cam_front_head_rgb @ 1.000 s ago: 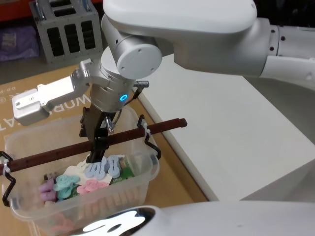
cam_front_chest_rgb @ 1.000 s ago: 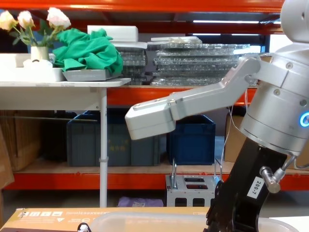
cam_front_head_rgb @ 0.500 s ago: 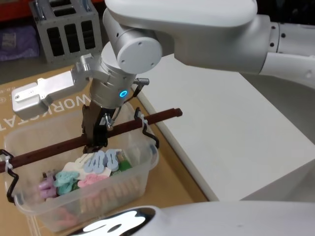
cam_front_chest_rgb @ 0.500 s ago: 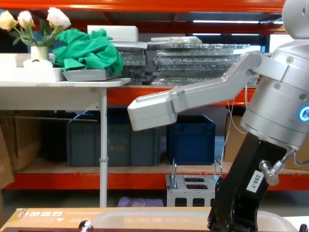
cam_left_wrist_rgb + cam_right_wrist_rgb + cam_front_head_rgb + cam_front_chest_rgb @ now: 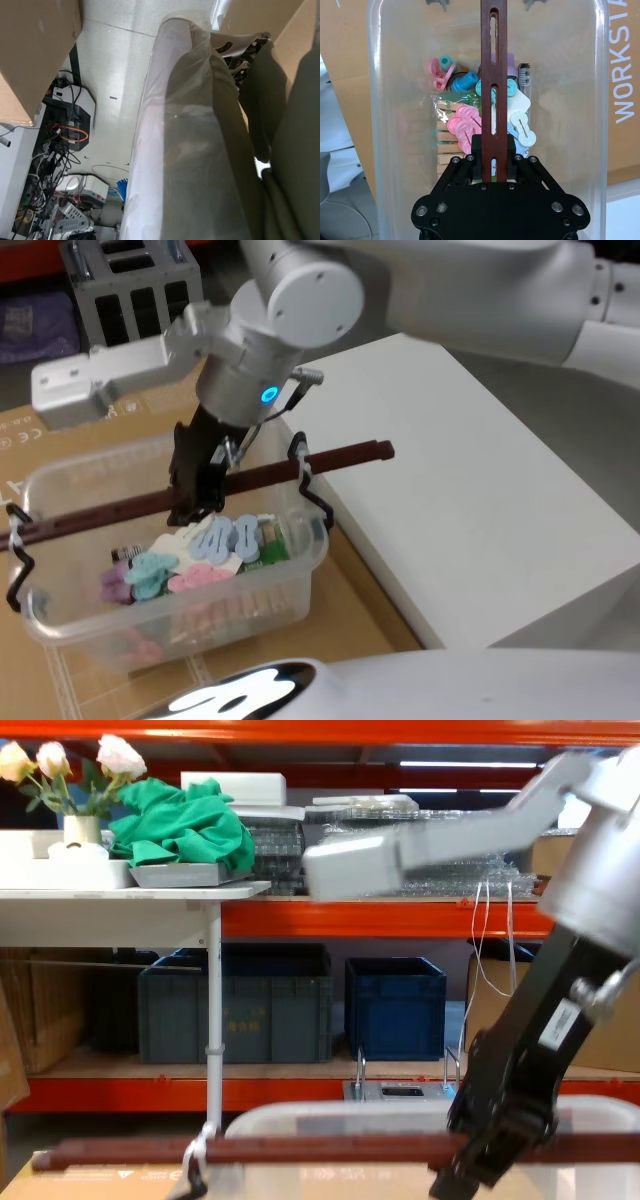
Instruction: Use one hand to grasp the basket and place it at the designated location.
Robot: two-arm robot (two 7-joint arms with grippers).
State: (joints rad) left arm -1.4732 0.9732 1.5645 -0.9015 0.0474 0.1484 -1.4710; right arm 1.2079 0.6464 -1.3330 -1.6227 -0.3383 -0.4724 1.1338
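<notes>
Right pincer [image 5: 195,505] is pinched shut on the brown slotted handle bar [image 5: 340,457], roughly mid-span, fingers either side of the flat strip in the right wrist view. The basket [image 5: 255,595] hangs under it over the cardboard box [image 5: 20,430], close to the box's right edge and just beside the left edge of the white surface [image 5: 470,470]. Can't tell whether its bottom is clear of the cardboard. Left pincer [image 5: 200,165] is parked low by the floor, state can't be told.

Main risk is a thin bar in a narrow pinch: the basket can pivot about the bar on any quick move, tip, and dump the clothes pegs [image 5: 235,535]. The bar could also slide lengthwise in the jaws and shift the load off-centre. It is only tied to the rim by black wire hooks [image 5: 305,475], so a jerk could unseat one and drop that side. If the target is the white surface, too little height would catch the basket wall or the overhanging bar end on that left edge.
</notes>
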